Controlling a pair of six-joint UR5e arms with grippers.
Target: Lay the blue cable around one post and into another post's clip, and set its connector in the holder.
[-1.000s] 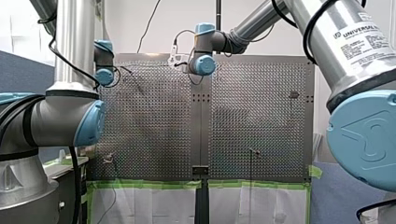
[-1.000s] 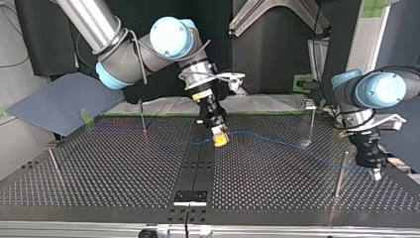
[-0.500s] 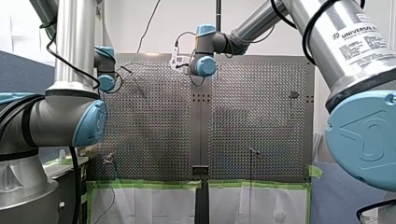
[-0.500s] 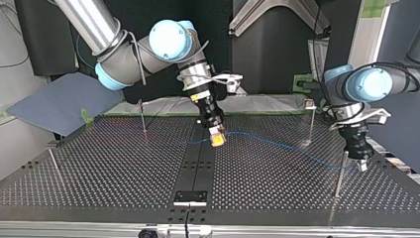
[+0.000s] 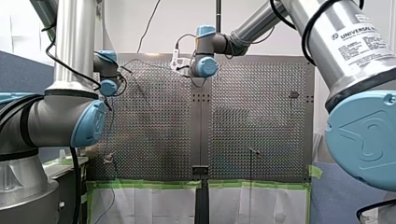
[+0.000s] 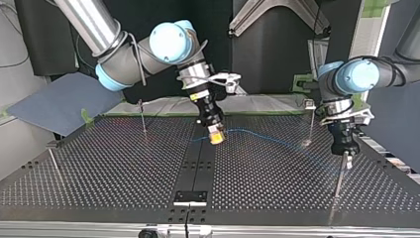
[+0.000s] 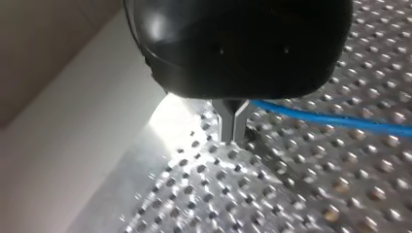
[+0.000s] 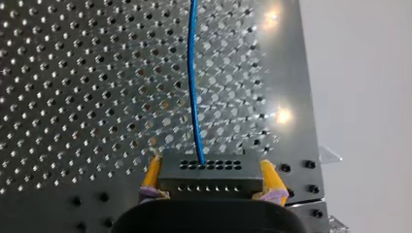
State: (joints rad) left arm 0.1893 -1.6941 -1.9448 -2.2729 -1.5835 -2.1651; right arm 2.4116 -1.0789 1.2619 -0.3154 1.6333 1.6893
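In the right wrist view my right gripper [image 8: 210, 166] is shut with its yellow pads on a dark grey connector block [image 8: 209, 180]. The blue cable [image 8: 193, 82] leaves the block and runs ahead over the perforated plate. In the top view that gripper [image 6: 216, 139] hangs low over the centre strip, and the cable [image 6: 267, 139] trails from it toward the view's right. There my left gripper [image 6: 348, 161] is beside a thin post [image 6: 339, 174]. In the left wrist view its metal fingers [image 7: 228, 124] are pinched together on the cable [image 7: 330, 120] just above the plate.
Further thin posts stand at the top view's back left [image 6: 142, 118], near left [image 6: 53, 163] and back right [image 6: 311, 121]. A small black holder [image 6: 190, 197] sits on the centre strip near that view's front edge. Green tape [image 5: 149, 184] lines one edge of the plate.
My left gripper has moved toward the top view's left and slightly further back, carrying the cable's end up beside the near-right post. My right gripper has barely shifted.
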